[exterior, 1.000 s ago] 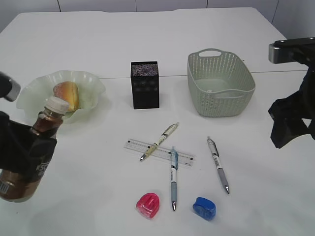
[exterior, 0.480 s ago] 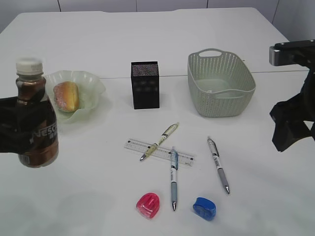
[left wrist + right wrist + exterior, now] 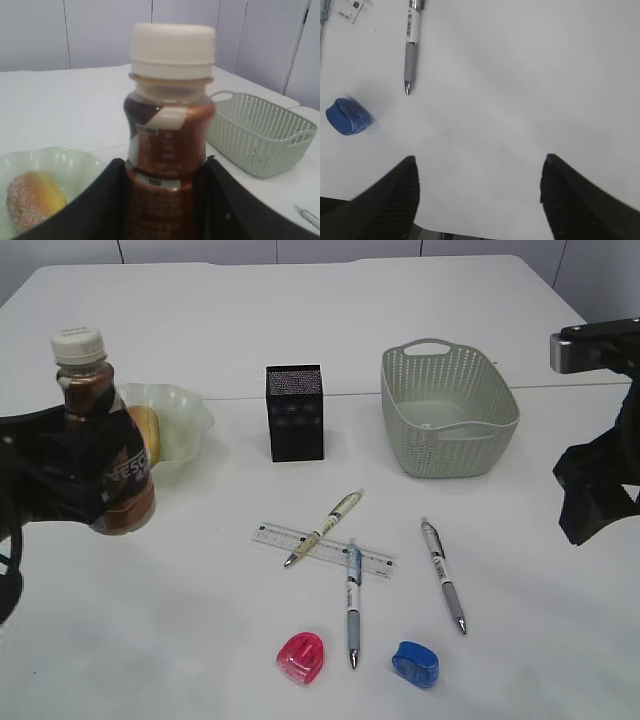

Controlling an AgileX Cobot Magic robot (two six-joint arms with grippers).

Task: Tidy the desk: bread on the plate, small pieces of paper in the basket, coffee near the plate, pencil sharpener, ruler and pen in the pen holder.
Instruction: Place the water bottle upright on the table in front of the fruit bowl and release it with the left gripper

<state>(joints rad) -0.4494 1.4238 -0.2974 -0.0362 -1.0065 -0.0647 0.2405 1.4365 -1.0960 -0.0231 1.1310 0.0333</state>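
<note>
My left gripper is shut on the coffee, a brown bottle with a white cap, held off the desk just in front of the plate. The left wrist view shows the coffee clamped between the black fingers, with the bread lying on the plate. The bottle partly hides the bread. Three pens and the ruler lie mid-desk. The pen holder and basket stand behind them. My right gripper hangs open over bare desk. The small pieces of paper are out of view.
A pink pencil sharpener and a blue one sit near the front edge. The blue sharpener and a pen tip lie left of my right gripper. The right arm hovers at the desk's right side.
My left gripper has carried the coffee up and to the right, from the front left corner to just in front of the plate. The right arm has barely moved.
</note>
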